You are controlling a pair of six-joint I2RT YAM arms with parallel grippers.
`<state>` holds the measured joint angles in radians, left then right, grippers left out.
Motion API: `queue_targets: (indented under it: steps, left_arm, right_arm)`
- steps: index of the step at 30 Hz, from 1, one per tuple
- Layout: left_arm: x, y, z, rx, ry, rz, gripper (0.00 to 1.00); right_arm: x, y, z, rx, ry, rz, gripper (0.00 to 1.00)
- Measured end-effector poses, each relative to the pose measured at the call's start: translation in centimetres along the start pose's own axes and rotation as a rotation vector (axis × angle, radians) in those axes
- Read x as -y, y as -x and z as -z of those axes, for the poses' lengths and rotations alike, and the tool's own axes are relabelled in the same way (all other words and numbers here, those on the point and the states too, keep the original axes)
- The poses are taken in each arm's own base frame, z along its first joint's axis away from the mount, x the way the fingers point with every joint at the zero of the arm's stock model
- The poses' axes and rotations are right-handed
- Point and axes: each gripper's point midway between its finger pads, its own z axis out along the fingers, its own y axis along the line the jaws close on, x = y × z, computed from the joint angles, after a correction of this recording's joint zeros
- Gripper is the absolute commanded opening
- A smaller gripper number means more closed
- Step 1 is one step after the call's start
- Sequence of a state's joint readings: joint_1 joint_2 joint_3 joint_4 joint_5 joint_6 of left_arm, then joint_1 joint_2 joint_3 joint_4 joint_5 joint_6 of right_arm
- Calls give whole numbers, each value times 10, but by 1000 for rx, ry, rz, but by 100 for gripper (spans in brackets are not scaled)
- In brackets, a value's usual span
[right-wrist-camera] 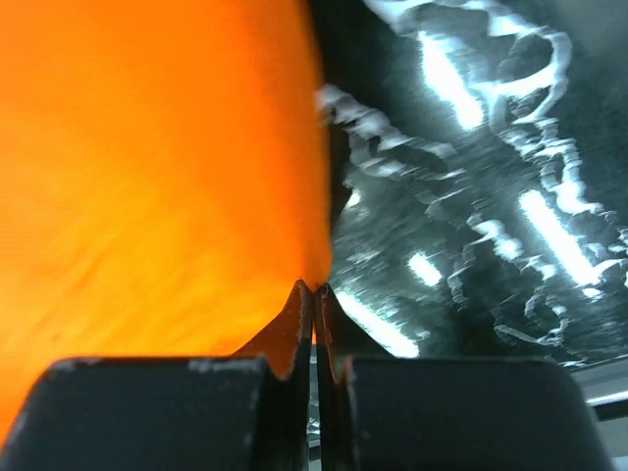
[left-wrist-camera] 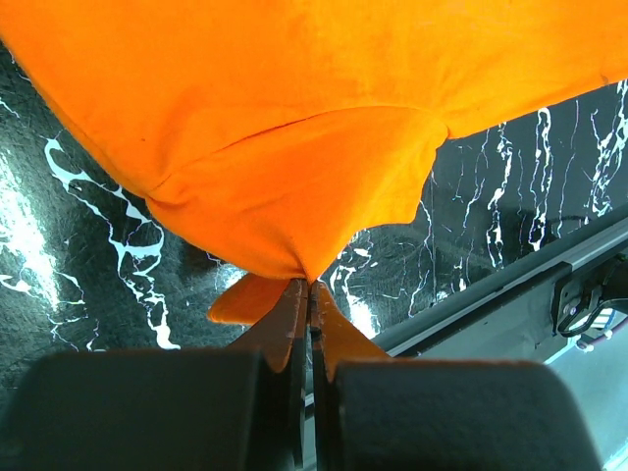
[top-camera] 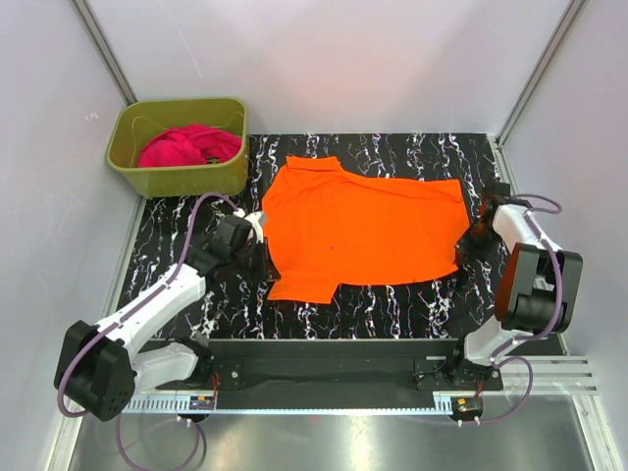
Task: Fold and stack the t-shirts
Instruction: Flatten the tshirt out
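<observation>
— What does the right gripper (right-wrist-camera: 314, 291) have?
— The orange t-shirt (right-wrist-camera: 147, 177). Its two dark fingers (right-wrist-camera: 292, 329) are pressed together, and the cloth's edge comes down to a pinched point right at their tips.
— And the rest of the shirt?
— It fills the left half, smooth and a little blurred.
— On the right?
— Bare table (right-wrist-camera: 471, 196), black marbled with white and glaring under the light. A pale strip (right-wrist-camera: 610, 394) at the bottom right may be the table's edge; I cannot tell.

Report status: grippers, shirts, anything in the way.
Left gripper shut on orange shirt, right gripper shut on its opposite edge. Orange shirt spread flat, pink shirt bunched in tub. No obstruction seen.
</observation>
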<state>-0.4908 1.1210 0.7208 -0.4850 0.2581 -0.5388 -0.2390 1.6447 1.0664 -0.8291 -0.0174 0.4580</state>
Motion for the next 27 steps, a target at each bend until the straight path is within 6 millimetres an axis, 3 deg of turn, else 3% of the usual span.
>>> queue_targets:
  steps: [4, 9, 12, 16, 22, 27]
  left_arm:
    - [-1, 0, 0, 0, 2, 2, 0]
    - [3, 12, -1, 3, 4, -2, 0]
    - [9, 23, 1, 21, -6, -11, 0]
    - [10, 25, 2, 25, -7, -11, 0]
    - [9, 24, 2, 23, -5, -11, 0]
    - [9, 24, 2, 22, -7, -10, 0]
  right_arm:
    - [-37, -3, 13, 23, 57, 71, 7]
    - [-117, 23, 2, -3, 129, 160, 43]
    - [-150, 44, 2, 32, 176, 184, 52]
    - [-142, 43, 9, 40, 173, 185, 51]
    - [-101, -4, 5, -11, 151, 139, 36]
    - [-94, -21, -14, -44, 174, 45, 38]
